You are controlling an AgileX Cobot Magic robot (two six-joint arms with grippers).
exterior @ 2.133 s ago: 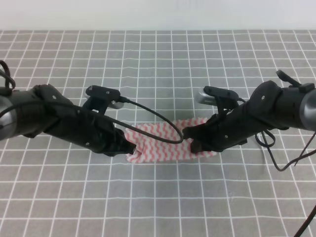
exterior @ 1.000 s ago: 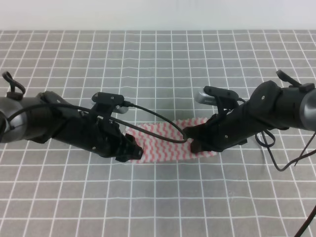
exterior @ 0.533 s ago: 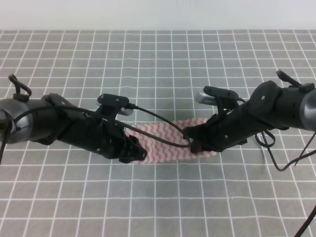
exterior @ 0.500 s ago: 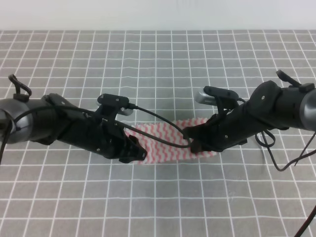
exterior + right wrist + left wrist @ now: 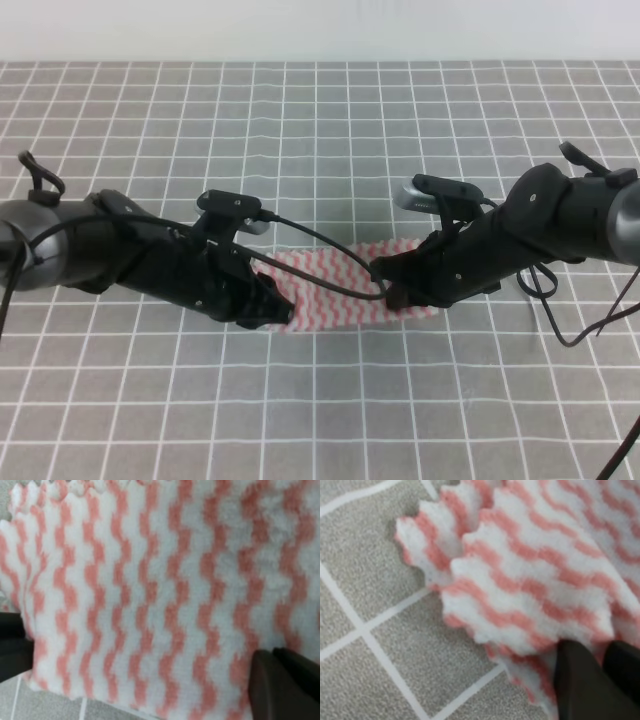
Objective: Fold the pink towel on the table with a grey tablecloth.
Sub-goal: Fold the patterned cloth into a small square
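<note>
Left end effector (image 5: 268,308) dragged pink towel (image 5: 335,290) rightward.

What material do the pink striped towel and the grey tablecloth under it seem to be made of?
The pink-and-white wavy-striped towel looks like soft fleece or microfibre: its surface is fuzzy and matte, with a short pile and jagged, pinked edges. The grey tablecloth with thin white grid lines looks like a flat woven or felt-like fabric, finely speckled, matte, with no pile; the exact fibre cannot be told.
</note>
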